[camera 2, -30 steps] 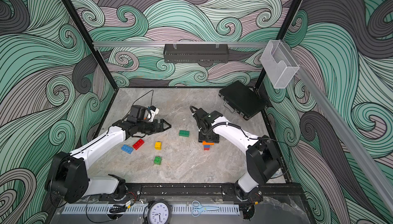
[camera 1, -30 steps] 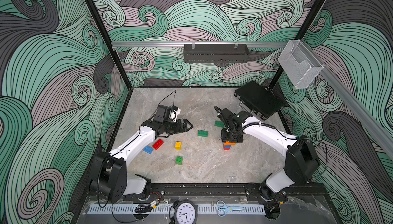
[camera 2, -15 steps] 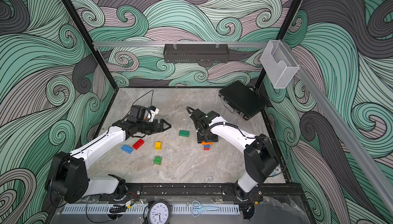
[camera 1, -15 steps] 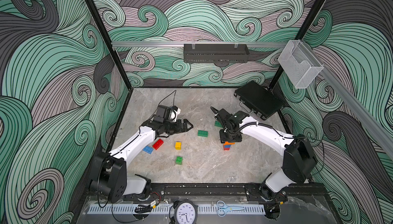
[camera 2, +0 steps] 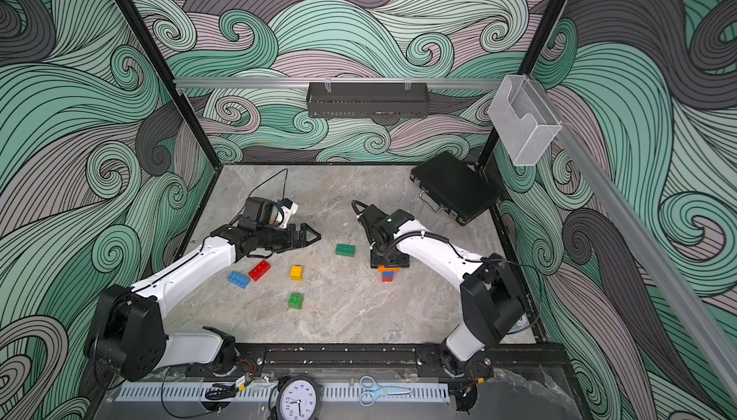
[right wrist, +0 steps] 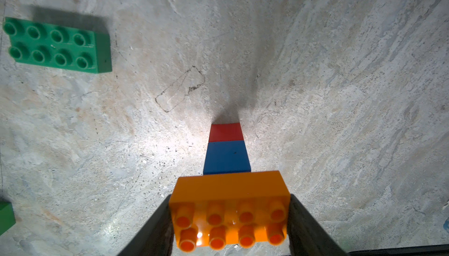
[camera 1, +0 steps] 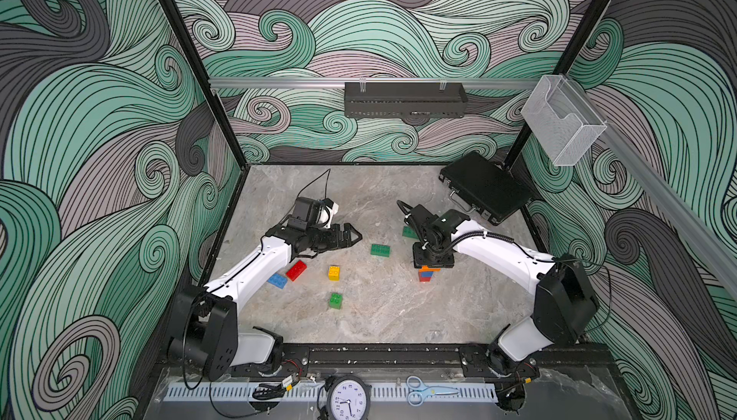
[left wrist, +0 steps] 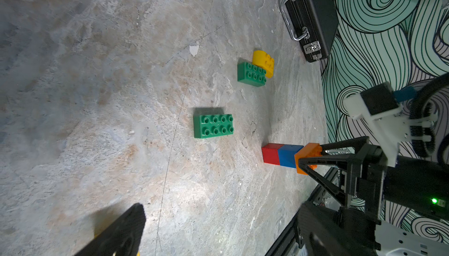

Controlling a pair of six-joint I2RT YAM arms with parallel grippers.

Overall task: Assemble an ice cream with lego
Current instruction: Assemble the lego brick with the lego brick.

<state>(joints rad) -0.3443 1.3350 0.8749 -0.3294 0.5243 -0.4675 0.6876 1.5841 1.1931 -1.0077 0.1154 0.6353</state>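
Top views both show loose lego on the desk [camera 1: 379, 318] left of the tower [camera 1: 426, 277]: blue brick [camera 1: 277, 280] farthest out, red brick [camera 1: 296, 270] just beside it, then yellow brick [camera 1: 334, 273], small green brick [camera 1: 335, 301], and oblong green brick [camera 1: 380, 250] nearest the tower. Left claw [camera 1: 353, 235] hangs spread wide and empty, left of the tower. Right claw [right wrist: 229, 200] sits atop the tower, clenched on its orange brick [right wrist: 228, 188], blue and red below.

Green swirl-patterned walls [camera 1: 79, 119], marbled floor [camera 1: 379, 318] (greyish, scuffed)
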